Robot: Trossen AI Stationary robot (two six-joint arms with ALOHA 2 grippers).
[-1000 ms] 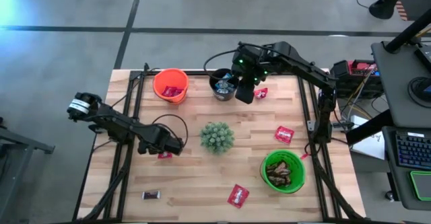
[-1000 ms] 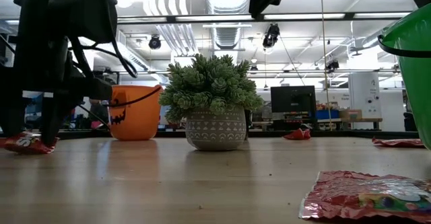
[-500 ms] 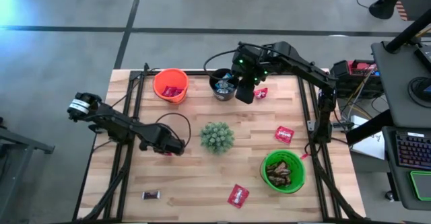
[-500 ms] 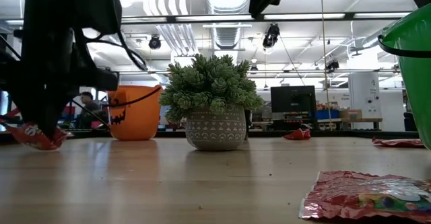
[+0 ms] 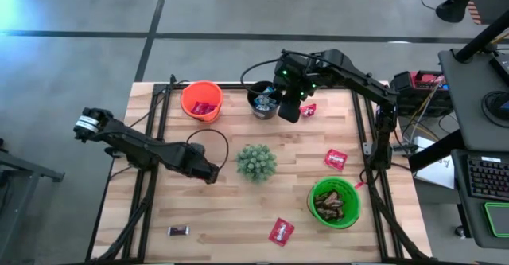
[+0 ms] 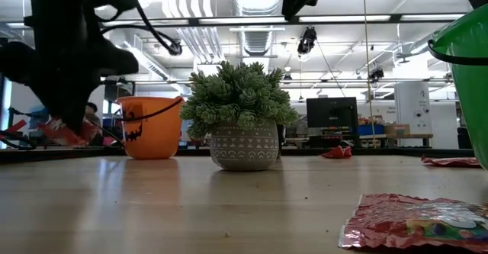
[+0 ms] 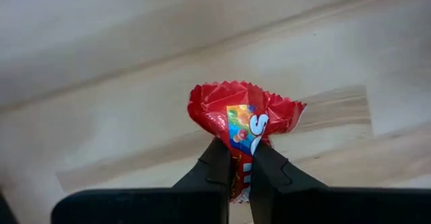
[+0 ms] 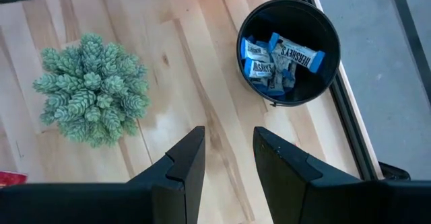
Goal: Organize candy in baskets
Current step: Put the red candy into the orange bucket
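Left gripper (image 5: pixel 211 174), just left of the potted plant (image 5: pixel 256 162), is clamped on a red candy packet (image 7: pixel 244 126) and holds it clear of the wooden table (image 5: pixel 231 217); the crinkled foil fans out above the pinched fingers (image 7: pixel 217 167). Judging by this, the pick-up step is done and the carry is in hand. Next, the packet likely needs to travel to the orange bucket (image 5: pixel 202 100), beyond the plant to its left, which already holds a red packet.

Right gripper (image 5: pixel 289 110) hangs with its jaws apart and empty beyond the plant to its right, beside the black bucket (image 8: pixel 289 50), where blue-and-silver bars lie. A bright green bucket (image 5: pixel 335 202), in front of the plant to its right, holds dark brown bars.

Loose on the pale planks: red packets (image 5: pixel 281 231) in front of the plant and to its right, and one small dark bar (image 5: pixel 178 231) in front to its left. All buckets are smooth round plastic; the plant is spiky, in a patterned pot.
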